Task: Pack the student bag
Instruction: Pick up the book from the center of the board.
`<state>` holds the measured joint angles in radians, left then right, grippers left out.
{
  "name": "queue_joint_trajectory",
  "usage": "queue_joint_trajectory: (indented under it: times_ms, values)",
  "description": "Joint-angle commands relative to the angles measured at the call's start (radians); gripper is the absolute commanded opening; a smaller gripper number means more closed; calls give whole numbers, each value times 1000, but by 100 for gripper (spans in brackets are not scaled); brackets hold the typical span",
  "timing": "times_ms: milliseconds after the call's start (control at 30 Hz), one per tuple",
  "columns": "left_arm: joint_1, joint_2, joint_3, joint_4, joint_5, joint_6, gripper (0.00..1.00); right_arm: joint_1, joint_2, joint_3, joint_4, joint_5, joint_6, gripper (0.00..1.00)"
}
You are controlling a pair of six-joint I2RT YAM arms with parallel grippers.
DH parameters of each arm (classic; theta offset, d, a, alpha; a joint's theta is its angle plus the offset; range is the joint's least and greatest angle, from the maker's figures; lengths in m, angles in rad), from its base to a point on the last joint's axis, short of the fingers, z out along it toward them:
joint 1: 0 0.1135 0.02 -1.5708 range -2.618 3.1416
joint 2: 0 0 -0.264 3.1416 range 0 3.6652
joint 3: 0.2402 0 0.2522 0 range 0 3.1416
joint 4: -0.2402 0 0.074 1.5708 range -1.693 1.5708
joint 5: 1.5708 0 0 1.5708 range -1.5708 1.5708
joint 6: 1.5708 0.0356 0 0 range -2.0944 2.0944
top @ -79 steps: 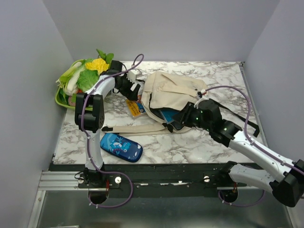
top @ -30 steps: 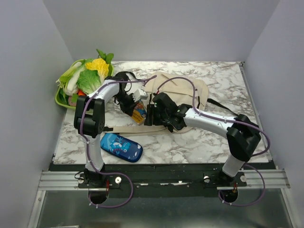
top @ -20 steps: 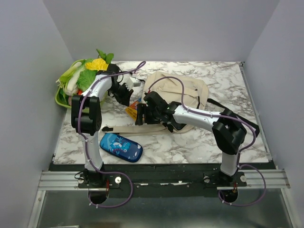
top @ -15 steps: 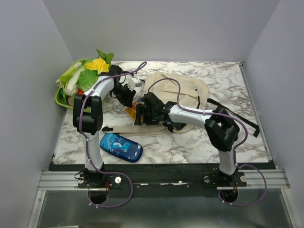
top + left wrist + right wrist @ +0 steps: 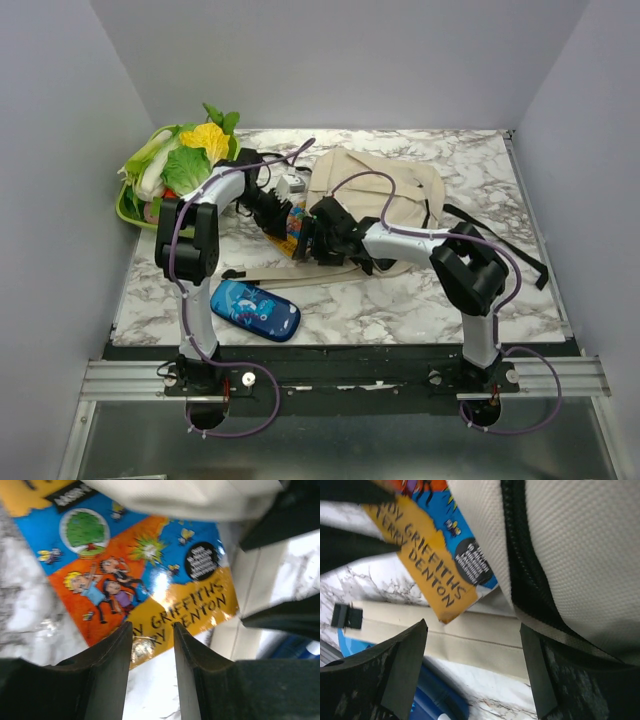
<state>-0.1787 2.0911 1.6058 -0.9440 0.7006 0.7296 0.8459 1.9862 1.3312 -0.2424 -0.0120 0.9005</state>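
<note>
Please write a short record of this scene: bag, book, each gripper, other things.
bag: student bag, lying on the table
book: book, one end under the bag's edge, other end out
left gripper: open, at the book's free end
right gripper: open, near the book's corner
other: pencil case, vegetable tray

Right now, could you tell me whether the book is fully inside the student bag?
Only partly: the yellow end of the book sticks out from under the student bag; cloth covers only one edge.

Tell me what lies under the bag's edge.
A colourful book, its yellow corner sticking out. The bag covers its other end; anything deeper is hidden.
</note>
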Motion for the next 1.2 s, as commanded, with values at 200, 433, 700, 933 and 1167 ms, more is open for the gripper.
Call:
queue_joint_trajectory:
  times_ms: [200,433,700,933,1167]
  values:
    - [-80,-58,-182,-151,120,188,47,-79,-47,-115,-11,135,81,84]
    - [-99,-68,-178,-202,177,226,47,-80,-15,-76,14,118,74,84]
    - [-18,-77,-112,-214,198,200,46,-82,5,-12,14,99,55,84]
    - [68,-117,-76,104,117,-116,46,-84,26,2,-1,99,77,84]
    - [21,-143,-217,412,10,-360,43,-84,23,14,-6,138,97,82]
